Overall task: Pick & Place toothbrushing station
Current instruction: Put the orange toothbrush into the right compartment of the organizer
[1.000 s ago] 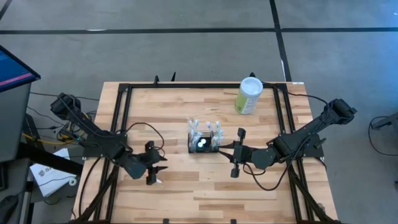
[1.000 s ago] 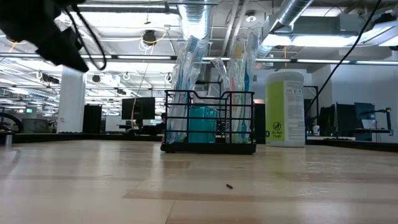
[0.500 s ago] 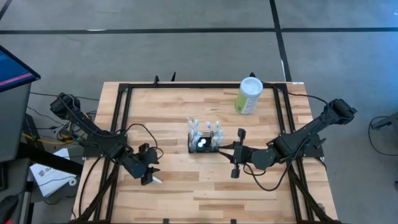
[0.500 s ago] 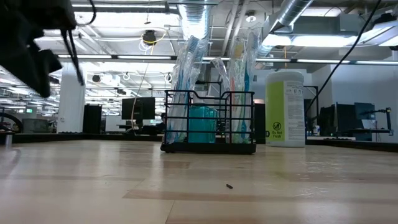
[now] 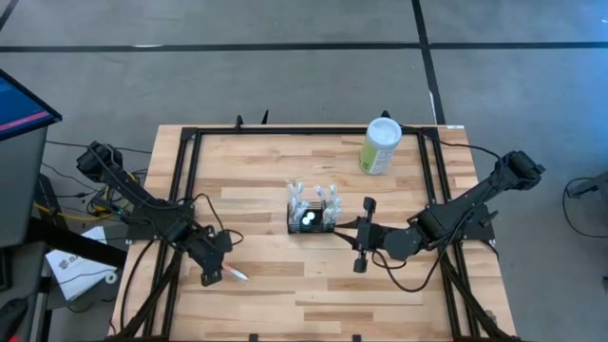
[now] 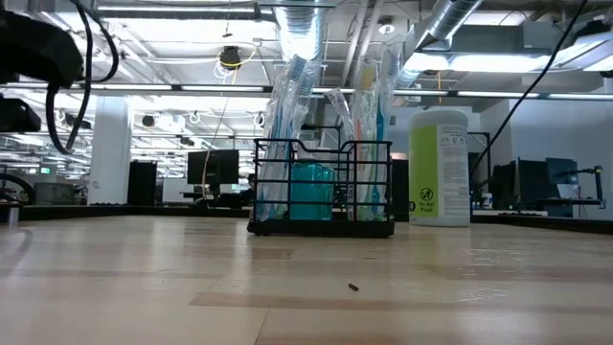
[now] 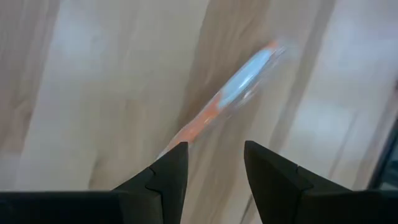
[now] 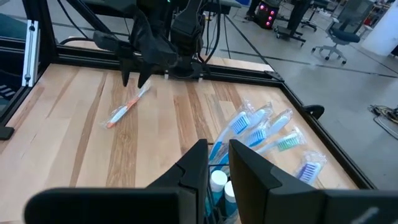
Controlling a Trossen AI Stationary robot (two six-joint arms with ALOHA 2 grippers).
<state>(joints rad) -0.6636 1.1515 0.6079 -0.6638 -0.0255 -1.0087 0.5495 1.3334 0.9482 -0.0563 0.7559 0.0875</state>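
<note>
The toothbrushing station [image 5: 313,217], a black wire-mesh caddy, stands upright near the table's [image 5: 285,294] middle with its long axis running left to right and packaged toothbrushes [image 6: 287,115] sticking straight up out of it. The right gripper [image 5: 363,234] sits just right of it with fingers narrowly parted, grasping nothing. The left gripper [image 5: 217,274] is well off to the near left, fingers spread over a wrapped toothbrush [image 7: 239,93] lying flat on the wood.

Toothbrushing station [image 5: 313,218] at the bench [image 5: 275,285] centre with toothbrushes [image 6: 292,134] standing in it, canister [image 5: 381,145] behind it toward the right, loose toothbrush [image 5: 233,274] lying front-left under the left gripper [image 5: 211,273], right gripper [image 5: 362,234] just right of the station.
</note>
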